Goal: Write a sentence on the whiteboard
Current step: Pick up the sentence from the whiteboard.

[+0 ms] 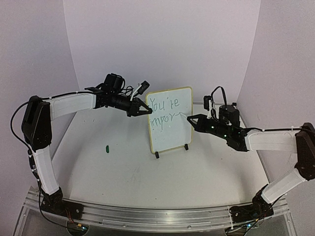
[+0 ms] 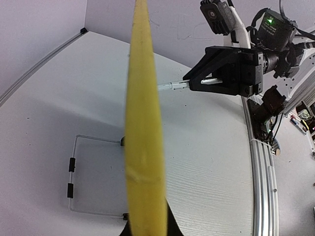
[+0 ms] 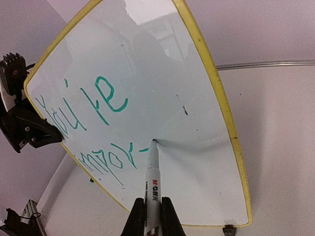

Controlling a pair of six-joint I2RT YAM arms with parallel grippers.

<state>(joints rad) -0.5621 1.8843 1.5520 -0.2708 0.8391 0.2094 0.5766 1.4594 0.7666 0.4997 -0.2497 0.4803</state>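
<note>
The whiteboard [image 1: 172,132] stands upright on its black feet at mid-table. My left gripper [image 1: 146,109] is shut on its left edge; in the left wrist view the yellow frame [image 2: 142,123] runs straight up from between the fingers of the left gripper [image 2: 147,227]. My right gripper [image 1: 192,118] is shut on a white marker [image 3: 152,182], whose tip touches the board face [image 3: 197,147] just right of the second line. The sentence [image 3: 106,101] in green reads "You're" above "impor" and a short dash. The right gripper [image 3: 153,219] clamps the marker barrel.
A small green marker cap [image 1: 107,147] lies on the table left of the board. A wire stand [image 2: 74,177] sits behind the board. The aluminium rail [image 1: 157,214] runs along the near edge, and curved walls close the back.
</note>
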